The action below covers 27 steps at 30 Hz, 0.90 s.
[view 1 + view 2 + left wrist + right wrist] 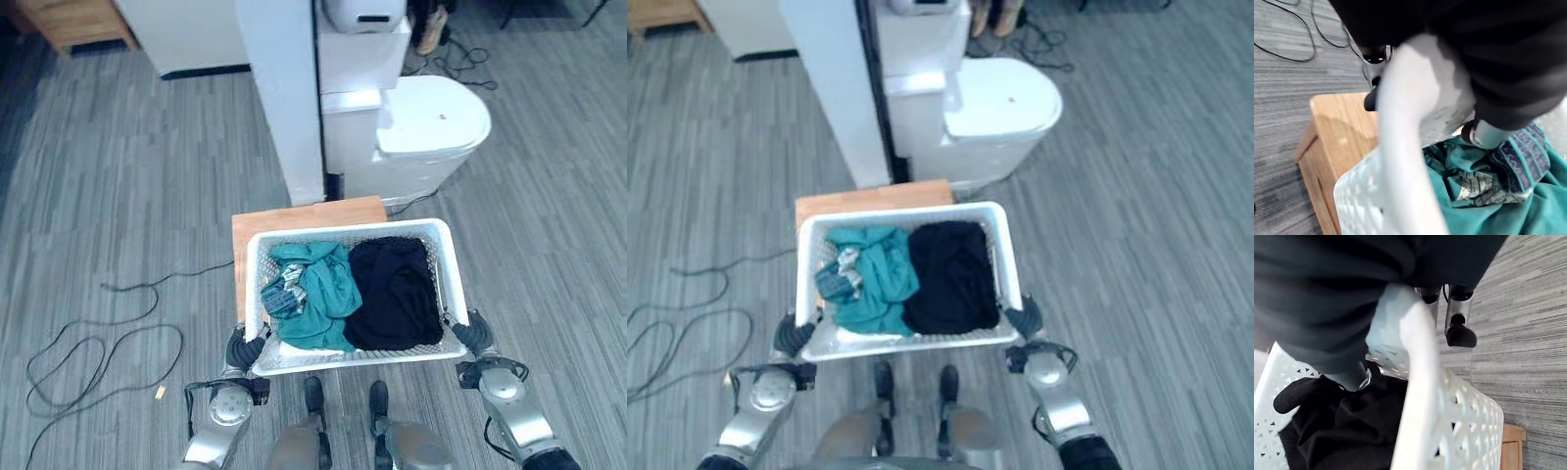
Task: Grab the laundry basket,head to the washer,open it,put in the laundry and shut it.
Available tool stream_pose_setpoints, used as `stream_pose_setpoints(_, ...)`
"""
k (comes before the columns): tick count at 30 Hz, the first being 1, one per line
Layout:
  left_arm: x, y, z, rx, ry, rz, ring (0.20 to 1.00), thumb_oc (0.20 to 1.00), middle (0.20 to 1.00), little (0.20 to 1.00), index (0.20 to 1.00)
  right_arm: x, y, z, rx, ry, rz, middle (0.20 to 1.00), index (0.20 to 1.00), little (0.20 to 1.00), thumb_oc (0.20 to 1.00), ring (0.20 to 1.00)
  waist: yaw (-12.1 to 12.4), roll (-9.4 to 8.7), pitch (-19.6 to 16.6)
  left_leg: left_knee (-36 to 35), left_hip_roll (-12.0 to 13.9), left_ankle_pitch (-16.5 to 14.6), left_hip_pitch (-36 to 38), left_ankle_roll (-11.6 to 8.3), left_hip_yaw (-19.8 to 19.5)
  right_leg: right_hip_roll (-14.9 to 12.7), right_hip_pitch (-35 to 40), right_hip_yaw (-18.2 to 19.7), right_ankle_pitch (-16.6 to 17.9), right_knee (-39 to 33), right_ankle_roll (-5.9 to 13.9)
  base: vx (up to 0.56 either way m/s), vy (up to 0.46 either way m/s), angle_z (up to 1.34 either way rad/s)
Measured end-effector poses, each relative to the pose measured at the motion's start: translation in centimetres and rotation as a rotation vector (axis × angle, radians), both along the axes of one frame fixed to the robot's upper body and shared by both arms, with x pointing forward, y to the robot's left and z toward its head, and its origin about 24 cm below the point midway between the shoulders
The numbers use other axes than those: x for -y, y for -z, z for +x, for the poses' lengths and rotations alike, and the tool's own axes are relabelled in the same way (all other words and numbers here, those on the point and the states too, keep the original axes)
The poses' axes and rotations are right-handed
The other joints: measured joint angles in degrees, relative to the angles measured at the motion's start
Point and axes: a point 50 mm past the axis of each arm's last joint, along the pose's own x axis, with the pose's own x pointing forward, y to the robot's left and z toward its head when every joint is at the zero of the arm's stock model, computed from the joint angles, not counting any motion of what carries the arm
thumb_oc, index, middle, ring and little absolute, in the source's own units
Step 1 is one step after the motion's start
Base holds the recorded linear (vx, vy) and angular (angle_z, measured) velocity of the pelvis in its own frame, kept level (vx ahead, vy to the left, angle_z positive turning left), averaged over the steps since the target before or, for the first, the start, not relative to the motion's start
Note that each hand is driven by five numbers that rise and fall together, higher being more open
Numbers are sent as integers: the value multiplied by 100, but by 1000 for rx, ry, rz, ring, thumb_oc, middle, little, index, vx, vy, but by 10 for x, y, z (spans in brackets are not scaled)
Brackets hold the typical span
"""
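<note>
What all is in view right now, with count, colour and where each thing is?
White perforated plastic laundry basket: one, white, held up over the stool.
Teal garment: one, teal, left half of the basket.
Black garment: one, black, right half of the basket.
Low wooden stool: one, light brown, on the floor under the basket's far edge.
White toilet: one, white, ahead and to the right, lid shut.
Loose black cable: one, black, on the grey floor at left.
Left hand: gripping the basket's left rim.
Right hand: gripping the right rim.

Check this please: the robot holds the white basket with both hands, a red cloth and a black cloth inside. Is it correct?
Not quite: the cloth beside the black cloth is teal, not red, as the left eye view shows. The left hand and right hand do hold the white basket.
</note>
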Motion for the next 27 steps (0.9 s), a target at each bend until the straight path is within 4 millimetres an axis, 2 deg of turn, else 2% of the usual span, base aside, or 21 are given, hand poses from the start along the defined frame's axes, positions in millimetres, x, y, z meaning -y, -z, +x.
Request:
stream_pose_setpoints(3, 0, -5, 1, 14, 38, 15, 200, 200, 200, 200, 200, 2, 2, -11, -4, 11, 6, 200, 200, 200, 200, 200, -491, -27, -156, 0, -22, -30, 173, 37, 335, -22, -45, 374, 23, 94, 33, -38, 80, -66)
stream_pose_setpoints(5, -2, -6, 0, 13, 49, 45, 200, 200, 200, 200, 200, 1, -1, -8, 12, 8, 8, 200, 200, 200, 200, 200, -584, -31, -190, -4, -4, -38, 311, 49, 721, -27, -132, 785, 30, 232, 95, -64, 49, -132)
stream_pose_setpoints(6, -2, -10, 5, 33, 55, 47, 200, 200, 200, 200, 200, 1, -2, -9, 13, 8, 8, 200, 200, 200, 200, 200, -774, -49, -237, 4, -49, -44, 393, 49, 1045, 49, -366, 1023, 122, 335, 224, -68, 17, -170)
stream_pose_setpoints(7, -4, -11, 5, 34, 55, 55, 200, 200, 200, 200, 200, 0, -5, -6, 33, 0, 7, 200, 200, 200, 200, 200, -830, -16, -257, -1, 5, -43, 414, 52, 1234, -12, -437, 1008, 127, 398, 268, 5, -43, -246)
stream_pose_setpoints(8, -3, -19, 15, 71, 91, 71, 200, 200, 200, 200, 200, 4, -8, -3, 44, 6, -5, 200, 200, 200, 200, 200, -879, -3, -274, -10, 73, -166, 519, 147, 1715, -1, -768, 744, 164, 499, 480, 21, -40, -216)
stream_pose_setpoints(9, 0, -22, 21, 86, 109, 67, 200, 200, 200, 200, 200, 8, -10, -2, 49, 15, -13, 200, 200, 200, 200, 200, -903, 103, -268, -6, 187, -306, 596, 117, 1843, -108, -839, 118, 89, 473, 355, 40, -127, -238)
stream_pose_setpoints(10, 3, -22, 22, 84, 116, 54, 200, 200, 200, 200, 200, 11, -9, 0, 43, 23, -21, 200, 200, 200, 200, 200, -833, 193, -286, -6, 245, -479, 666, 51, 2032, -317, -915, -834, 22, 533, 253, 26, -165, -167)
stream_pose_setpoints(11, 6, -20, 23, 81, 128, 54, 200, 200, 200, 200, 200, 15, -8, -2, 37, 31, -28, 200, 200, 200, 200, 200, -784, 218, -341, -7, 225, -513, 712, 40, 2092, -619, -949, -1686, 135, 580, 348, 90, -230, -214)
stream_pose_setpoints(12, 9, -21, 21, 88, 122, 36, 200, 200, 200, 200, 200, 17, -10, 1, 41, 17, -47, 200, 200, 200, 200, 200, -688, 305, -374, 112, 365, -594, 817, -71, 2911, -1005, -1176, -3151, -58, 1150, 51, 159, -165, -224)
stream_pose_setpoints(13, 9, -19, 21, 80, 121, 34, 200, 200, 200, 200, 200, 18, -10, -1, 40, 14, -48, 200, 200, 200, 200, 200, -588, 303, -451, 150, 369, -695, 881, -38, 2932, -1061, -1255, -3251, -48, 1228, 65, 131, -108, -194)
stream_pose_setpoints(14, 8, -16, 19, 65, 130, 41, 200, 200, 200, 200, 200, 20, -10, -4, 40, 8, -56, 200, 200, 200, 200, 200, -606, 355, -506, 187, 415, -862, 901, -249, 2641, -1067, -1198, -3192, 199, 1131, 169, 250, -195, -119)
stream_pose_setpoints(15, 12, -8, 17, 28, 139, 32, 200, 200, 200, 200, 200, 25, -10, -6, 28, 10, -73, 200, 200, 200, 200, 200, -747, 489, -550, 194, 482, -866, 948, -267, 2615, -962, -1210, -3069, 199, 1243, -76, 277, -221, -55)
stream_pose_setpoints(16, 17, -4, 17, 13, 156, 24, 200, 200, 200, 200, 200, 31, -9, -9, 18, 14, -88, 200, 200, 200, 200, 200, -826, 591, -563, 439, 603, -950, 943, -352, 2587, -860, -1250, -2915, 18, 1394, -170, 279, -247, -53)
stream_pose_setpoints(19, 18, 6, 9, -36, 164, 16, 200, 200, 200, 200, 200, 33, -6, -12, -4, 5, -99, 200, 200, 200, 200, 200, -820, 567, -653, 1380, 920, -976, 848, -297, 2616, -730, -1189, -2552, -216, 1476, -300, 257, -248, -62)
stream_pose_setpoints(20, 17, 8, 4, -48, 163, 14, 200, 200, 200, 200, 200, 33, -3, -12, -16, -1, -103, 200, 200, 200, 200, 200, -790, 566, -674, 2192, 1077, -948, 735, -380, 2278, -484, -1056, -2417, -255, 1282, -284, 198, -92, -174)
stream_pose_setpoints(21, 18, 13, -2, -68, 158, 10, 200, 200, 200, 200, 200, 34, 1, -12, -35, -11, -109, 200, 200, 200, 200, 200, -338, 493, -694, 3816, 1449, -869, 104, -556, 1472, -186, -735, -1778, -39, 747, -474, 122, -11, -166)
stream_pose_setpoints(22, 19, 15, -5, -76, 153, 3, 200, 200, 200, 200, 200, 33, -1, -12, -30, -19, -116, 200, 200, 200, 200, 200, -315, 503, -707, 3848, 1375, -1049, -168, -696, 1038, -138, -592, -1669, 2, 545, -409, 183, 20, -157)
stream_pose_setpoints(23, 20, 14, -4, -70, 153, -1, 200, 200, 200, 200, 200, 33, -2, -12, -26, -22, -115, 200, 200, 200, 200, 200, -316, 458, -703, 3523, 1072, -1177, -424, -728, 442, -158, -478, -1508, 58, 398, -349, 42, 35, -54)
stream_pose_setpoints(24, 20, 14, -4, -64, 153, -2, 200, 200, 200, 200, 200, 34, -3, -11, -23, -21, -111, 200, 200, 200, 200, 200, -265, 440, -706, 3217, 865, -1181, -510, -710, 148, -184, -433, -1428, 79, 359, -339, 195, 39, -89)
stream_pose_setpoints(25, 21, 14, -4, -65, 145, -3, 200, 200, 200, 200, 200, 36, -4, -11, -24, -24, -120, 200, 200, 200, 200, 200, -189, 405, -709, 2502, 624, -1056, -665, -590, -23, -174, -307, -1318, 116, 371, -399, 204, 33, -82)
stream_pose_setpoints(27, 19, 17, -7, -74, 138, -2, 200, 200, 200, 200, 200, 34, -1, -14, -35, -31, -121, 200, 200, 200, 200, 200, -179, 339, -734, 1853, 363, -877, -776, -547, -396, -143, -82, -1151, -1, 274, -334, 189, 18, -67)
